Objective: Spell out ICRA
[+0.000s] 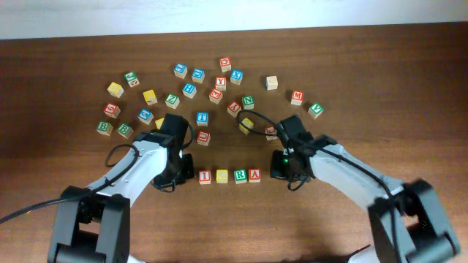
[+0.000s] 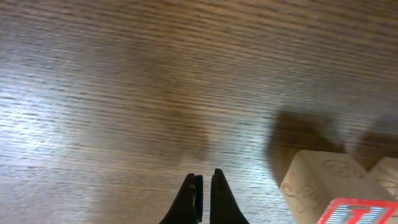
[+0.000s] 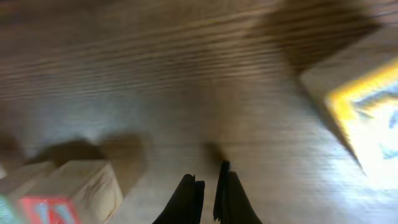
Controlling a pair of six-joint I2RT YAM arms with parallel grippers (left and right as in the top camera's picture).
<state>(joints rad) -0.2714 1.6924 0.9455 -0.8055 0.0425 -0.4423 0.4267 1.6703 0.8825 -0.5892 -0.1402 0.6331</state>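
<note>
Four letter blocks stand in a row near the table's front: a red I block (image 1: 205, 176), a yellow block (image 1: 221, 176), a green R block (image 1: 239, 175) and a red A block (image 1: 254, 174). My left gripper (image 1: 186, 169) hangs just left of the row, shut and holding nothing. Its wrist view has the fingertips (image 2: 202, 186) together over bare wood, and the red I block (image 2: 326, 186) at lower right. My right gripper (image 1: 278, 168) sits just right of the row, shut and holding nothing (image 3: 208, 186). The red A block (image 3: 74, 186) lies to its lower left.
Several loose letter blocks are scattered behind the row, among them a yellow one (image 1: 247, 124) (image 3: 367, 112), a red one (image 1: 203, 137) and a blue one (image 1: 202, 117). Both arms' cables loop over the table beside the row.
</note>
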